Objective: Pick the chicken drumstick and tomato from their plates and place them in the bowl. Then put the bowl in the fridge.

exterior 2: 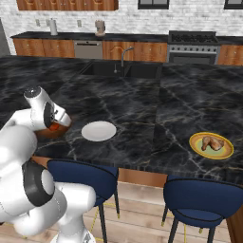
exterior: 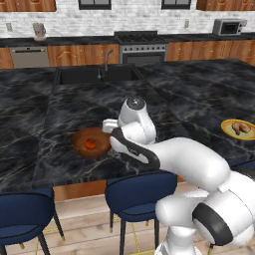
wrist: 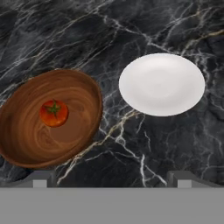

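While the tool (wrist: 109, 177) hung wide open and empty above the table (wrist: 131, 26), the tomato (wrist: 54, 113) sat inside the bowl (wrist: 26, 144); the white plate (wrist: 162, 84) lay just beside it; the drumstick (exterior 2: 211, 142) was on the yellow plate (exterior 2: 195, 144), well apart.

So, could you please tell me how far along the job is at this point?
Done: the small red tomato lies in the deep brown wooden bowl, and the flat white plate is bare. In hand: nothing; the gripper hangs open over the counter. Left: the golden-brown chicken drumstick on the yellow plate, then fridging the bowl.
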{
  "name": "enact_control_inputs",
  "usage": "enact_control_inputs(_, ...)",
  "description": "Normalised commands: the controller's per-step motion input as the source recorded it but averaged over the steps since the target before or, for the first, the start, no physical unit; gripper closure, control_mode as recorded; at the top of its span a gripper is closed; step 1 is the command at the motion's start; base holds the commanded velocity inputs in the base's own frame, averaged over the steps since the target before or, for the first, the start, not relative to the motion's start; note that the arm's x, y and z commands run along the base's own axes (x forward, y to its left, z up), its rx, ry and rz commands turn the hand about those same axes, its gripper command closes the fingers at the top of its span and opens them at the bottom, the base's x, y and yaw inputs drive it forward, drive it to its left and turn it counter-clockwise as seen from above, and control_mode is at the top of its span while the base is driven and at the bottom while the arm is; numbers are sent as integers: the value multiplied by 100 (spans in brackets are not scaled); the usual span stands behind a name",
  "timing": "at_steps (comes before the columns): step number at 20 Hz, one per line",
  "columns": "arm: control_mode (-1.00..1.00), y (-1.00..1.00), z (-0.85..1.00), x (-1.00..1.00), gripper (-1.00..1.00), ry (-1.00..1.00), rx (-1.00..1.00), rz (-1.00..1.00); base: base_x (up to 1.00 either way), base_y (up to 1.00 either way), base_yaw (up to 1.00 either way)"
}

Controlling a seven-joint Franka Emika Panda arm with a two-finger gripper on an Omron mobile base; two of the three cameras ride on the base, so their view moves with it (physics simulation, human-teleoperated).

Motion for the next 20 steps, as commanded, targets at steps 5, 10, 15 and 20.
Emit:
enact_control_inputs(5,-100,-73,17,-28,-100,1,0,-8,0,0,0)
enact_control_inputs(10,-100,-84,3,-17,-100,9,0,-6,0,0,0)
enact_control_inputs(15,-100,-90,0,-7,-100,12,-2,0,0,0,0)
enact_control_inputs(20,-100,-89,0,-12,-100,6,-2,0,0,0,0)
